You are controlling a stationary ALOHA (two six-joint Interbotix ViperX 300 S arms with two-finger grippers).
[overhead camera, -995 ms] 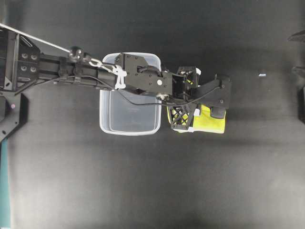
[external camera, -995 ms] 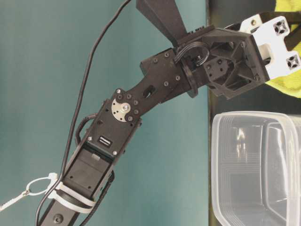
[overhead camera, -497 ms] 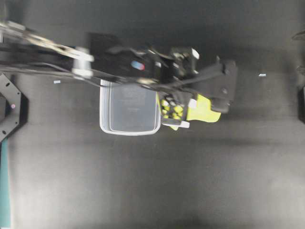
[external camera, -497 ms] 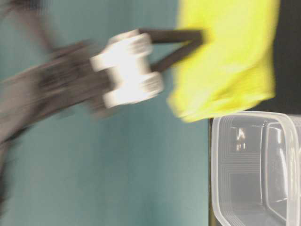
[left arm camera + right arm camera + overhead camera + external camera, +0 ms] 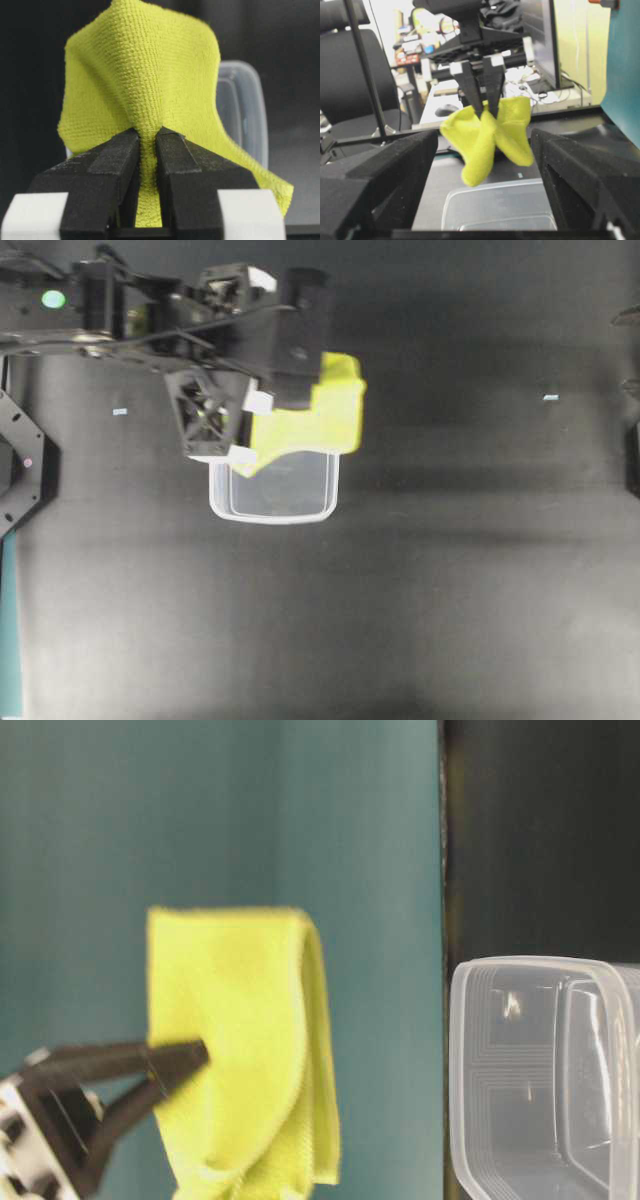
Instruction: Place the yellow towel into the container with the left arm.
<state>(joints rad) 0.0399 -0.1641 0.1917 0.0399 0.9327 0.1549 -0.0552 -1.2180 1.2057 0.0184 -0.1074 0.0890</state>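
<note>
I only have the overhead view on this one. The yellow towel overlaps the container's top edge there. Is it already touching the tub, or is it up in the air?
Observer: In the air. The right wrist view shows the yellow towel hanging clear above the container, with a gap between them.
Operator: Is the grip secure?
Observer: The left wrist view shows the left gripper pinching a bunched fold of towel between both fingers.
Operator: And the right gripper?
Observer: Its own camera shows its fingers spread wide, holding nothing.
</note>
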